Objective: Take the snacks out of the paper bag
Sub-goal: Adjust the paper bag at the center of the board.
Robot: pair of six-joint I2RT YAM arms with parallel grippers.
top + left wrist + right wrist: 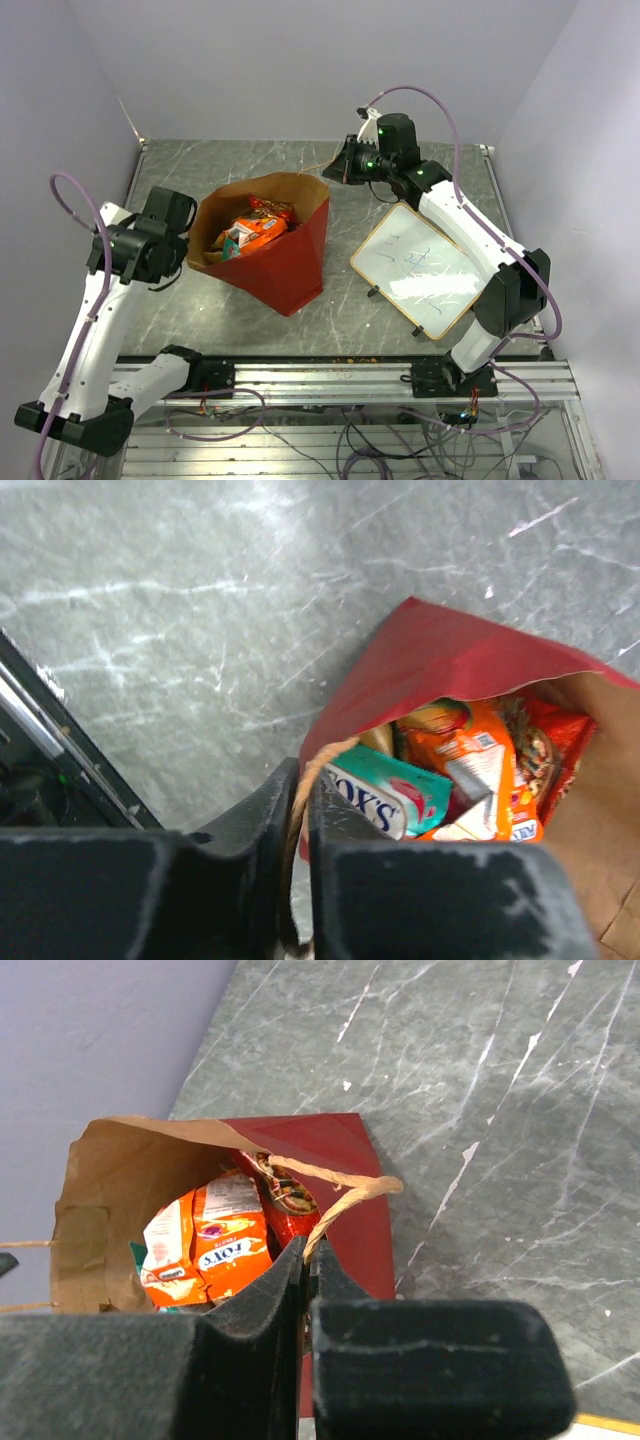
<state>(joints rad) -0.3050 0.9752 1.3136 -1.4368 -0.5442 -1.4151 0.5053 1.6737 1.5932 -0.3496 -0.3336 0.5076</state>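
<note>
Left claw clamped on the paper bag's left handle; right claw pinching its other handle; snacks inside; open worktop beyond the bag; whiteboard to its right.

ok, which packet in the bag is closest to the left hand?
The teal Fox's packet, at the paper bag rim right beside the left hand. The orange packets lie farther from it.

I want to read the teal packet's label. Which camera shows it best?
Left wrist view: the teal packet lies close up at the mouth of the paper bag, lettering partly readable. Right wrist shows only a teal sliver; top view, a tiny patch.
</note>
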